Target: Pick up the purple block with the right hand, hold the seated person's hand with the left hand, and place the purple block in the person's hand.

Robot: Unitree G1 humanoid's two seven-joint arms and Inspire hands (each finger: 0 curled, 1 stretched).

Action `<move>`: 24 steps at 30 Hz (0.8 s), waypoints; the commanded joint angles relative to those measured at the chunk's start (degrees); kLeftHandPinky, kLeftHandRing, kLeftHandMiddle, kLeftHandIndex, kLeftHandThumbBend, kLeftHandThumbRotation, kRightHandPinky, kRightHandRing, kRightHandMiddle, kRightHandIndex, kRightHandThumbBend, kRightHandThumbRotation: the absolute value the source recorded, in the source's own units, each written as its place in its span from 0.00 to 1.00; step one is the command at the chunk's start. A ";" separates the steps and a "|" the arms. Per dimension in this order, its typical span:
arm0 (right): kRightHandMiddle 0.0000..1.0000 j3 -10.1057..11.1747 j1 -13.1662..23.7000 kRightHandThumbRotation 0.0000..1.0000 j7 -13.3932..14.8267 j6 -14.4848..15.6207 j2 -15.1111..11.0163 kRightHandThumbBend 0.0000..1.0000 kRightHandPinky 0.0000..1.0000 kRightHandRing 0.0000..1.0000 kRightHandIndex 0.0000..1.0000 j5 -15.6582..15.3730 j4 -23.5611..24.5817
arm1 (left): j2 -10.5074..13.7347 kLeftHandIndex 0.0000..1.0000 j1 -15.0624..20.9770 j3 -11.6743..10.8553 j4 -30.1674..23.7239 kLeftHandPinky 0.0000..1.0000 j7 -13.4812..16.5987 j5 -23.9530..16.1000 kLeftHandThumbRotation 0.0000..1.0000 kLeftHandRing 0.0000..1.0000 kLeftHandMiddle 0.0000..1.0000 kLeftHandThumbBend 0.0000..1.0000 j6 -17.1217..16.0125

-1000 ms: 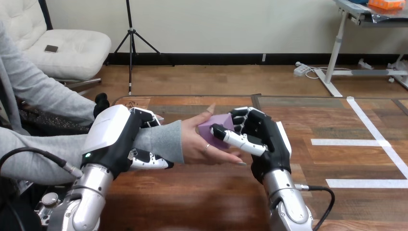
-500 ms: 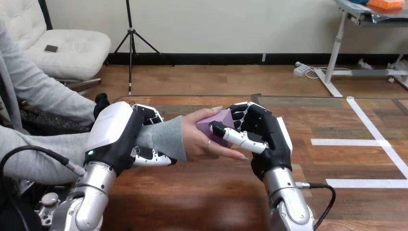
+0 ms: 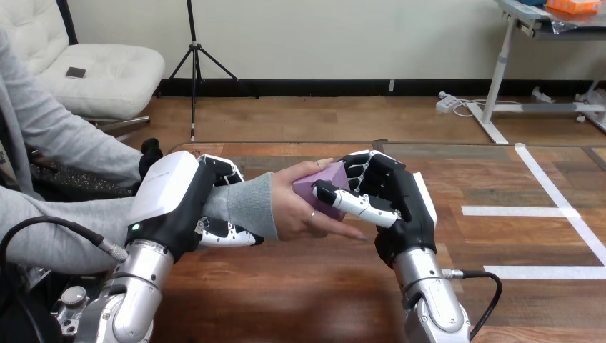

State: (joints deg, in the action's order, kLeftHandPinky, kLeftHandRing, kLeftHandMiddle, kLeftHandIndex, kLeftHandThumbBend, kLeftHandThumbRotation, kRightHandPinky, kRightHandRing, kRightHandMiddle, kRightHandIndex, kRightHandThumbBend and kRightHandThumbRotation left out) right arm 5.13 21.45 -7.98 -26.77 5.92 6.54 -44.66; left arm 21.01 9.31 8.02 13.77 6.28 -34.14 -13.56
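The purple block [image 3: 323,183] rests in the person's hand [image 3: 304,211], which reaches in from the left over the middle of the table. My right hand [image 3: 396,200] is curled round the block, thumb across its front face and fingers behind it. The person's fingers lie under and beside the block. My left hand [image 3: 179,200] wraps the person's wrist at the grey sleeve [image 3: 246,204], fingers over the top and thumb below.
The wooden table [image 3: 300,286] stretches bare in front of both hands. Both silver forearms rise from the bottom edge. The person's other grey-sleeved arm [image 3: 64,139] lies at the far left.
The person's fingers have stayed stretched out under the block. My right hand has crept slightly up and right with the block. The left hand has kept its hold on the wrist.
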 commanded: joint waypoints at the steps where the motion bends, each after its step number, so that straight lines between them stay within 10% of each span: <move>1: 0.38 -1.75 0.74 0.00 -0.98 0.07 1.55 1.00 0.31 0.35 0.39 -0.05 4.67 | -1.96 0.33 6.19 0.34 -2.33 0.22 1.36 2.50 0.00 0.27 0.32 0.76 -3.56; 24: 0.42 -3.13 0.50 0.00 -3.18 4.19 -0.99 0.99 0.38 0.40 0.44 -1.33 5.38 | -1.38 0.34 5.38 0.25 -2.80 0.23 0.49 4.73 0.00 0.29 0.34 0.76 -4.21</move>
State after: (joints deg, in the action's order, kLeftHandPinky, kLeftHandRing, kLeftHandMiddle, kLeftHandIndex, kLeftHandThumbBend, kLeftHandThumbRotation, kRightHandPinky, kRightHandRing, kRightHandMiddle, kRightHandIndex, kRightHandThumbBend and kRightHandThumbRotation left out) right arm 4.25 20.96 -9.46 -24.31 5.22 6.28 -42.36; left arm 21.58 9.29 7.99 13.77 6.24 -32.14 -13.75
